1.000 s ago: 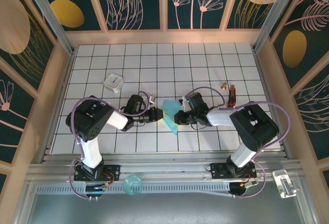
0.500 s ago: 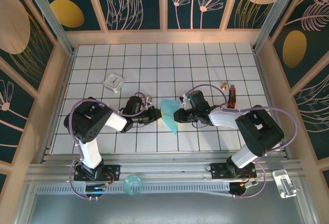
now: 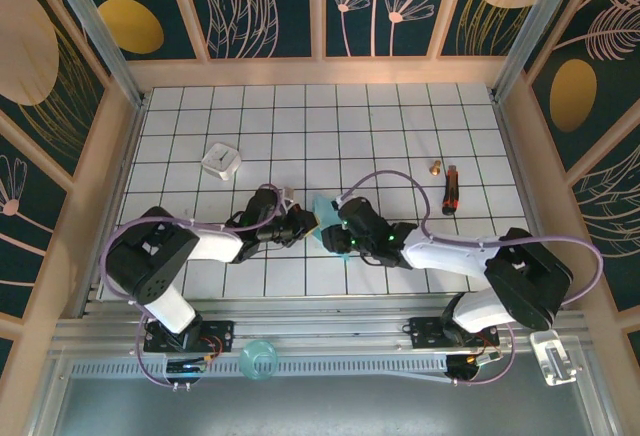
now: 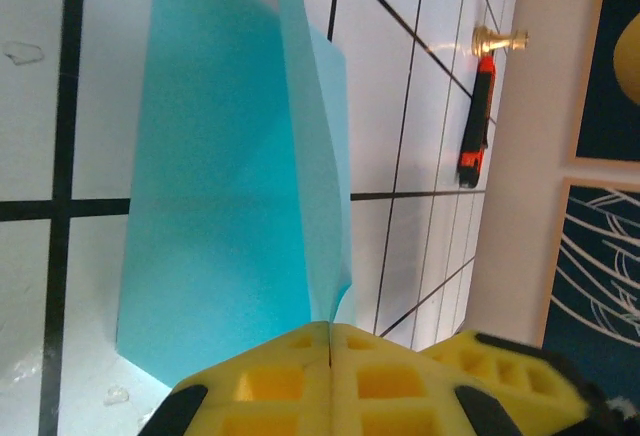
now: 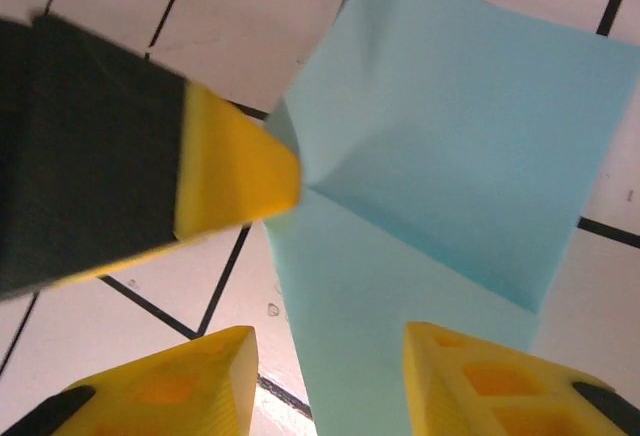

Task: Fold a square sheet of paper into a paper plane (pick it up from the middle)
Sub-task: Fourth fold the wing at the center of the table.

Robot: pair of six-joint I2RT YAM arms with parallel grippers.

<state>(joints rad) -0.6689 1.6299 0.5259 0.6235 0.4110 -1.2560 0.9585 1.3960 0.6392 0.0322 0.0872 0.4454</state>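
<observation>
Cyan, thin and limp-looking, the square sheet of paper (image 3: 323, 208) lies mid-desk (image 3: 400, 116) between both arms, probably light and easily crumpled.

Left wrist: the left pincer (image 4: 330, 336) is clamped on its near edge, and the long axis runs straight away from the pads.

Right wrist: the right pincer (image 5: 328, 341) gapes over the crease, and no nose has formed yet.

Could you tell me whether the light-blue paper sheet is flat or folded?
Folded: the thin light-blue paper sheet shows a crease, with one flap raised, pinched by the shut left gripper.
</observation>
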